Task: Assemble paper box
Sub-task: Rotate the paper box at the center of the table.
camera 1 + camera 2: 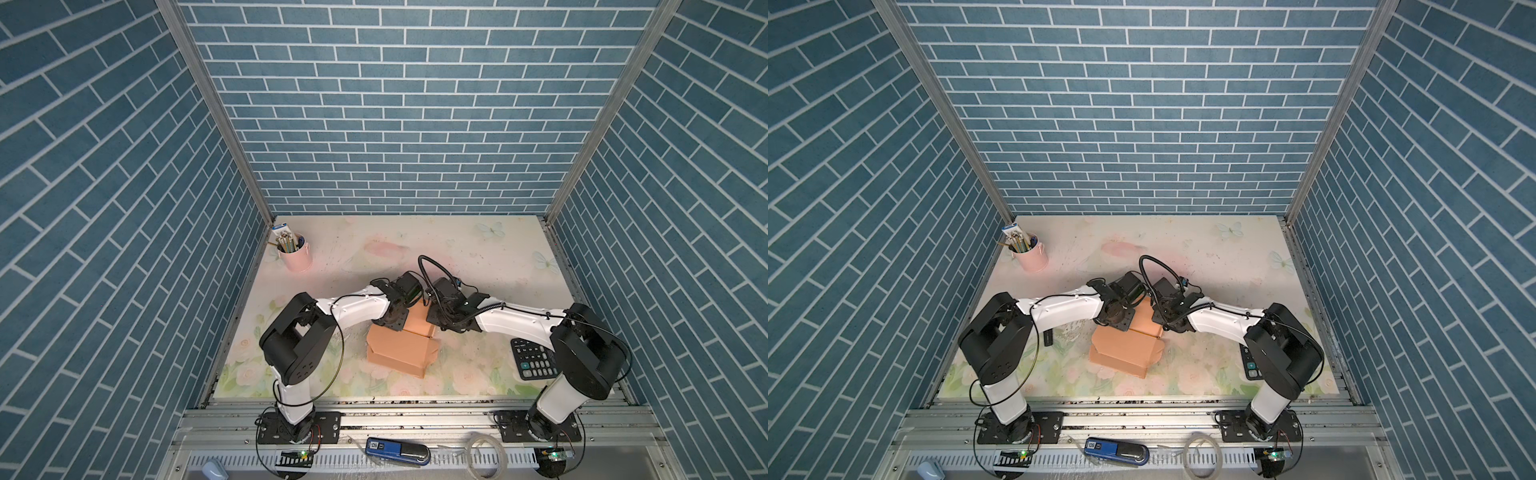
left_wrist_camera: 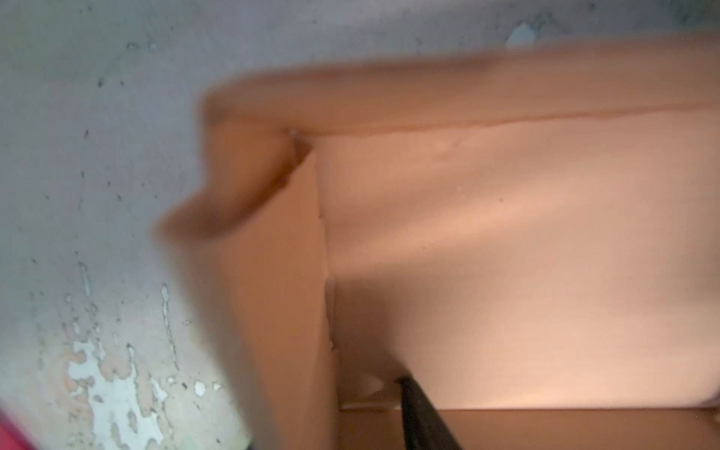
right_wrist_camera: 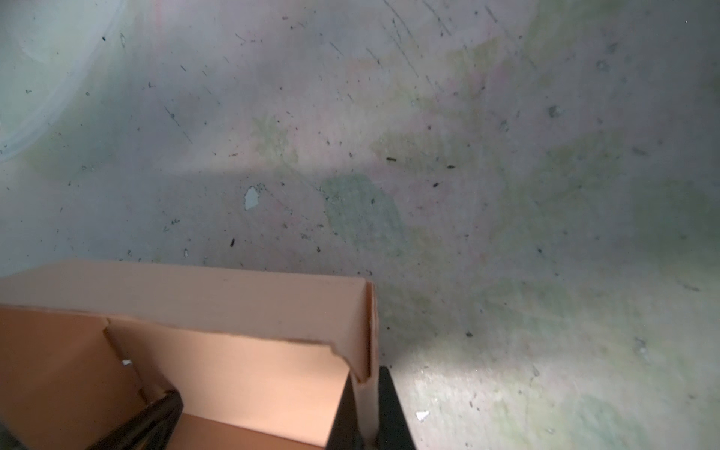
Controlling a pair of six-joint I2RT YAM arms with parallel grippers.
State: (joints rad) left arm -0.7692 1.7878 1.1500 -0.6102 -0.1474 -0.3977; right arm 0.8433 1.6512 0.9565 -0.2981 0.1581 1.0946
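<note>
The right gripper (image 3: 366,415) clamps a wall of the peach-orange thin cardboard paper box (image 1: 399,347), the left gripper is opening and holds nothing, so uneven pulling could tear it.

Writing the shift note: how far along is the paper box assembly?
Done: the paper box has walls folded upright. In hand: the right gripper pinches a side wall, and the left gripper reaches inside. Left: the top is open, not yet closed.
</note>
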